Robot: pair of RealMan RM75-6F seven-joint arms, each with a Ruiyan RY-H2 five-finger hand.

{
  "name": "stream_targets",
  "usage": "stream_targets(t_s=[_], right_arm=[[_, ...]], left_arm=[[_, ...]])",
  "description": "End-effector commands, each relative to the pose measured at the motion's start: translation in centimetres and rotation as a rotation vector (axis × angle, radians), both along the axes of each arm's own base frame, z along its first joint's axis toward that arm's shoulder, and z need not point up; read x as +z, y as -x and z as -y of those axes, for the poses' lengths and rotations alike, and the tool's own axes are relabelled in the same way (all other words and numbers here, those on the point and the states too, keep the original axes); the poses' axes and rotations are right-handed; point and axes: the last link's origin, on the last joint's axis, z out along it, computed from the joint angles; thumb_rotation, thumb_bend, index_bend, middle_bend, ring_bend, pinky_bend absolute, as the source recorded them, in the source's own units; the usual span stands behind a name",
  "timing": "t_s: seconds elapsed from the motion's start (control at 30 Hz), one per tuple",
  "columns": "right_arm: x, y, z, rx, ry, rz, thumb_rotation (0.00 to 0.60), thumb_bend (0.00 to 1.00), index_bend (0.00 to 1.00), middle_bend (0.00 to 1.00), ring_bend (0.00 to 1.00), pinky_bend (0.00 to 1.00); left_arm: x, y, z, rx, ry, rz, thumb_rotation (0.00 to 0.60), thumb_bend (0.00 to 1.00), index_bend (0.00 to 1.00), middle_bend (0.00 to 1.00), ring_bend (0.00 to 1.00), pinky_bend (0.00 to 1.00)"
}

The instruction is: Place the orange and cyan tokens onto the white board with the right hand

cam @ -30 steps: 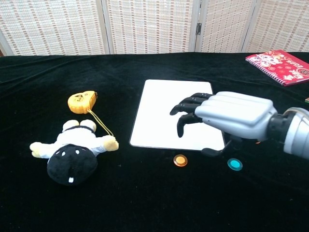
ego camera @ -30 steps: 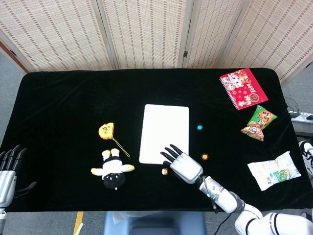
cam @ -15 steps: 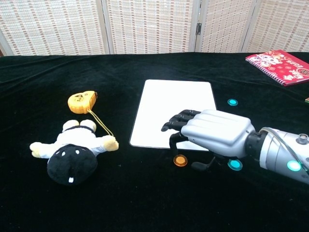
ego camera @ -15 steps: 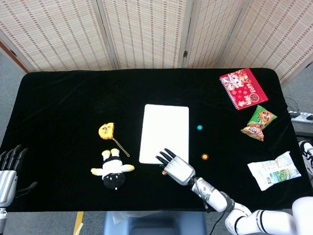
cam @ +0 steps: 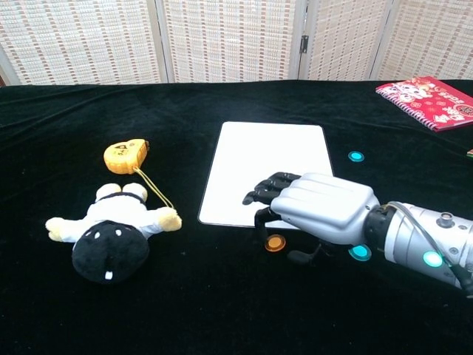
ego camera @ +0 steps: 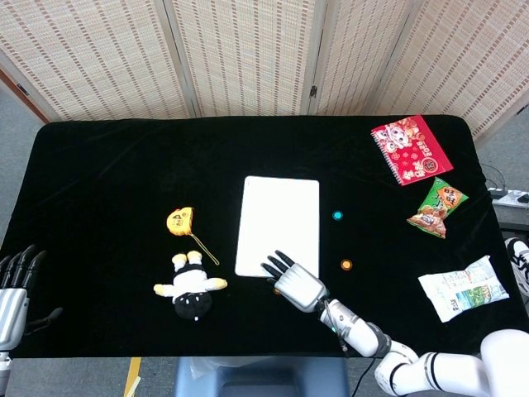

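Black cloth bears a round orange token (cam: 276, 243) beneath the empty, spread-fingered right robot hand (cam: 318, 211).

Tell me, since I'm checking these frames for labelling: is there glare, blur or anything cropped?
Head view: sharp, even light, white board bright, left robot hand cut by the frame edge. Chest view: sharp, soft sheen on the right robot hand, orange token in full view beside its fingers.

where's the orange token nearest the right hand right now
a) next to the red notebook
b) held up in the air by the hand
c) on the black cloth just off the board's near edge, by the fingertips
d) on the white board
c: in the chest view the orange token lies on the black cloth below the white board, just under the right hand, and is not lifted.
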Motion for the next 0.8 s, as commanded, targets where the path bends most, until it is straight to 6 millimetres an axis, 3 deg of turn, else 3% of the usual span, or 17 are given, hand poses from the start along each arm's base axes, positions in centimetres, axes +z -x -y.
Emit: stream_targets(t_s=[0.03, 0.43, 0.8], right_arm=[[-0.23, -0.08, 0.04, 0.004, -0.001, -0.001, 0.600, 0.30, 0.39, 0.07, 0.01, 0.00], [-0.68, -0.06, 0.41, 0.008, 0.006, -0.010, 0.600, 0.30, 0.39, 0.07, 0.01, 0.00], [-0.91, -0.04, 0.42, 0.008, 0.014, -0.014, 0.600, 0.30, 0.52, 0.12, 0.02, 0.00]], left_arm=[[0.00, 0.01, 0.03, 0.001, 0.000, 0.000, 0.600, 0.07, 0.00, 0.00, 0.00, 0.00], [-0.02, 0.02, -0.11, 0.001, 0.004, -0.003, 0.600, 0.07, 0.00, 0.00, 0.00, 0.00], [0.00, 0.15, 0.01, 0.004, 0.004, -0.003, 0.600, 0.07, 0.00, 0.00, 0.00, 0.00]])
